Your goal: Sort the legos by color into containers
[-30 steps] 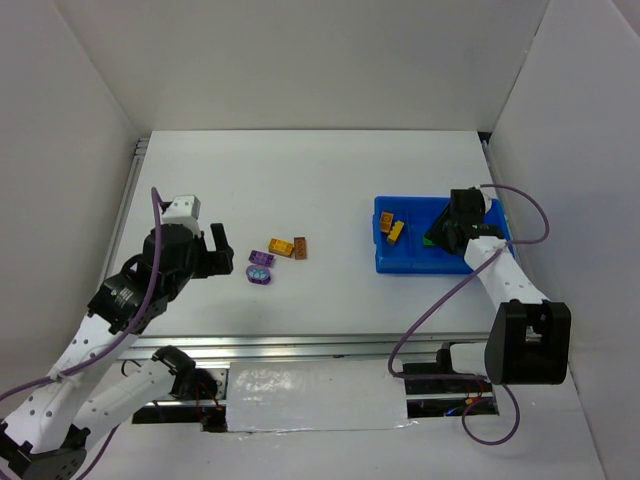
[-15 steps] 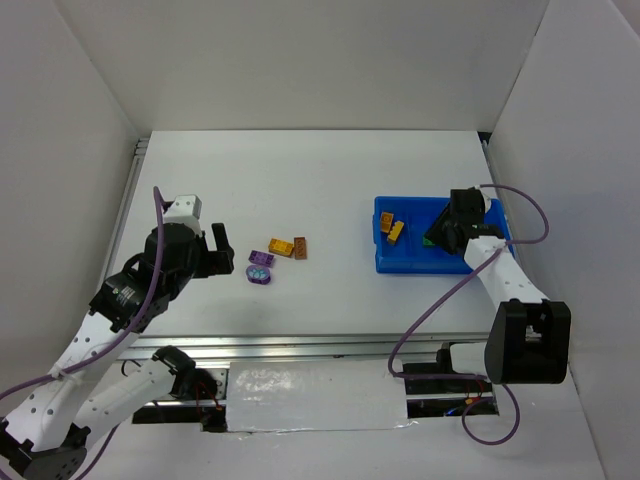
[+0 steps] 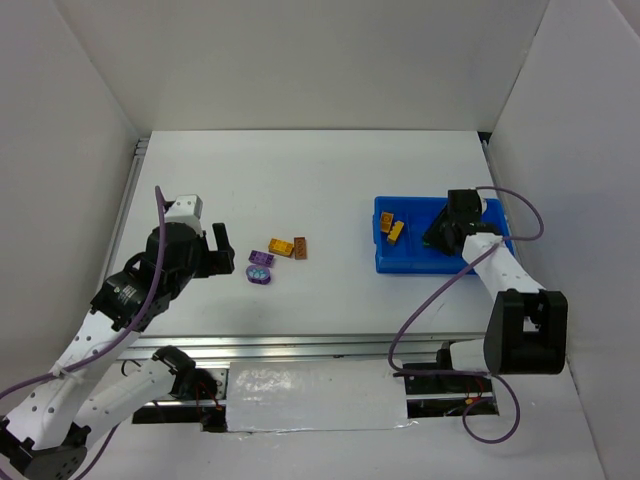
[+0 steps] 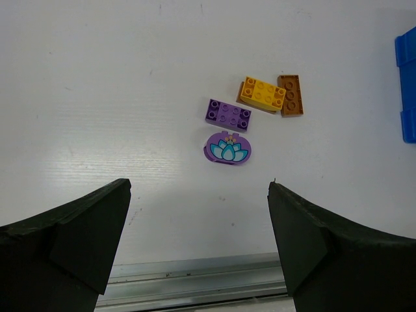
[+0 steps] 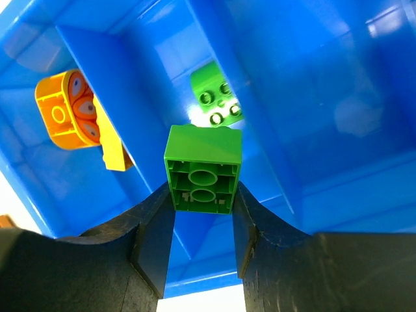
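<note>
One green lego pinched in right end effector, partly hiding second green lego; left end effector spread.

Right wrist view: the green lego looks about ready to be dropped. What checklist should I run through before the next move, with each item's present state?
1. Right claw shut on the held green lego: ok.
2. Held green lego lined up over the blue tray compartment that has a second green lego in it: ok, as far as this view shows.
3. Orange pieces lie in the neighbouring compartment, not the green one: ok.
4. Drop height above the tray floor: cannot tell.
5. Left claw open and clear of the loose legos: ok.
6. Table free of unsorted legos: not ok, four lie loose.
</note>
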`<state>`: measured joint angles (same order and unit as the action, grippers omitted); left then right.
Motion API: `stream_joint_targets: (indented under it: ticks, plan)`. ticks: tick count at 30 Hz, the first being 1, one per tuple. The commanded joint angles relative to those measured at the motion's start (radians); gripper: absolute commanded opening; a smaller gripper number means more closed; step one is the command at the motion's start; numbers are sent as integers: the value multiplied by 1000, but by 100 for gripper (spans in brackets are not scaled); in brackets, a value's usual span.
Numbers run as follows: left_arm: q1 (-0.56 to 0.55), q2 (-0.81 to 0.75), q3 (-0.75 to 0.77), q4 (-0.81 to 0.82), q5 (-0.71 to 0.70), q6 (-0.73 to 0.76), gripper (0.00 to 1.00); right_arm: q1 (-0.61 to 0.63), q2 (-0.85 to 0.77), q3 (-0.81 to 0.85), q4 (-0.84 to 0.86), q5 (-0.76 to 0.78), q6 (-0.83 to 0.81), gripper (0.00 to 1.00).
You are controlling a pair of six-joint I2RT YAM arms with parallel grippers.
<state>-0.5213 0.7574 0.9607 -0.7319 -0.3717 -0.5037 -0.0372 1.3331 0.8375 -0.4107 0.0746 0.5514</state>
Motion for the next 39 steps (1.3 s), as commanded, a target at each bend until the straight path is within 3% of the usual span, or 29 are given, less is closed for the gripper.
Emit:
stream_joint_targets:
  ticks: [1,5,9,14,15,22,34,39]
  plan:
    - [3,-6,0,37,-9,-1,99,-3,17,35,42,-61,-18,6]
    - [3,-7,1,35,-6,-1,100,-3,37,54,42,-70,-21,14]
    - [3,-10,-2,35,1,-1,100,-3,35,63,49,-108,-21,53]
    - [3,-6,-2,43,30,5,100,6,25,80,39,-102,-19,76]
    - [3,0,-2,45,36,4,100,8,18,83,36,-92,-18,99]
    - [3,65,7,35,68,-38,100,31,-51,100,15,-95,-13,100]
    - [4,387,156,85,191,-111,100,342,-255,120,-7,-225,-116,100]
    - [4,545,228,83,145,-225,100,378,-334,42,106,-438,-133,100]
